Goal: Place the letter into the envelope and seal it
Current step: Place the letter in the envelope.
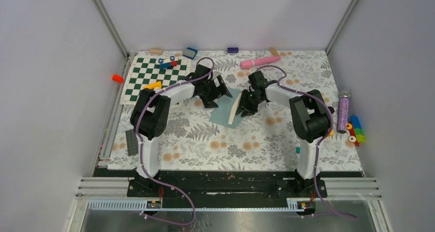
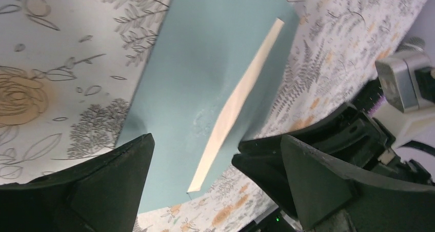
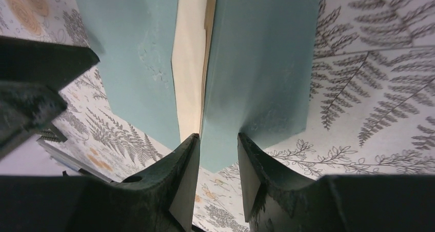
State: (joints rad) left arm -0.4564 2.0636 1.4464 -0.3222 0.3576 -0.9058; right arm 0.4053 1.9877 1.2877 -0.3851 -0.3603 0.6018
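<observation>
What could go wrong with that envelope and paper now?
The right jaws are part open over the envelope, not gripping it, so it may slip or crease. The letter shows at the opening and could slide out. The left jaws stand open, holding nothing, so the envelope might skid.

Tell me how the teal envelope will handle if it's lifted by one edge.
The envelope is probably floppy: its top layer bows open over the letter. It looks thin and light, so a push would likely slide or crumple it on the table cover.
</observation>
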